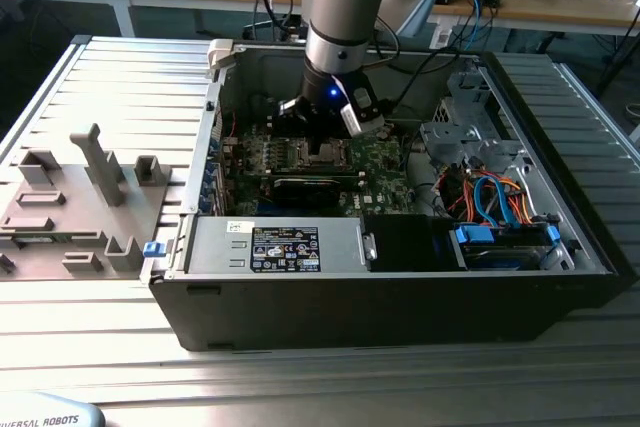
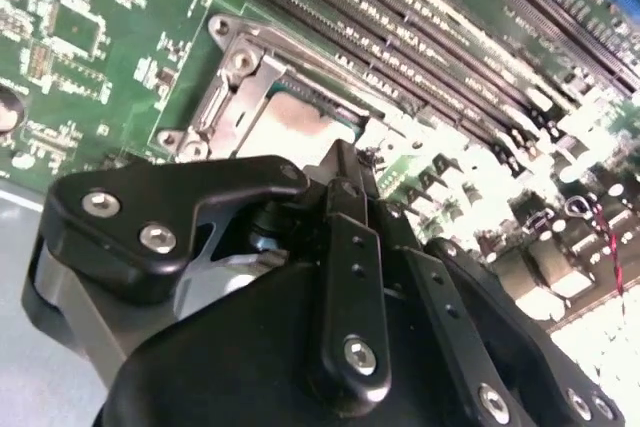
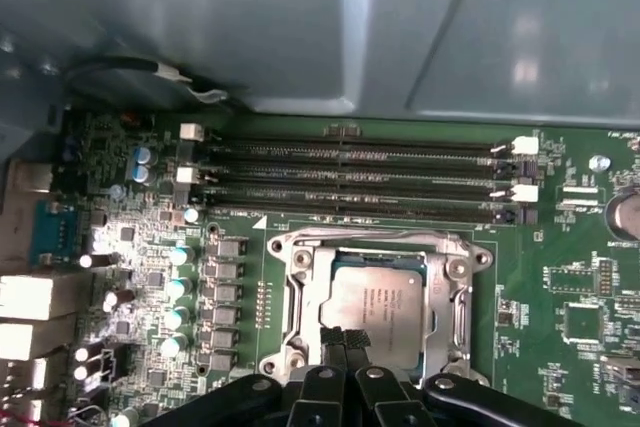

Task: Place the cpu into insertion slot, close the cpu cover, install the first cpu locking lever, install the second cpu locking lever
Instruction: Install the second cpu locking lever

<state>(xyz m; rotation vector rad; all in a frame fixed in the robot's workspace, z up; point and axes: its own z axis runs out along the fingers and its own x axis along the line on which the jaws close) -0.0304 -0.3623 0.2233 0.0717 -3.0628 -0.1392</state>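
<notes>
One claw [image 3: 345, 339], its tips pressed together, sits at the bottom middle, touching the cpu [image 3: 375, 299] in the insertion slot [image 3: 290, 292].

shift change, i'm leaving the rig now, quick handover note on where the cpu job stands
Hand: low over the insertion slot, fingertips together at the near edge of the cpu, holding nothing that can be seen.
Cpu: seated in the slot, metal top showing in both wrist views.
Cpu cover: down around the chip as far as can be told.
Locking levers: state cannot be told.
Left: confirm cover, then both levers.
</notes>
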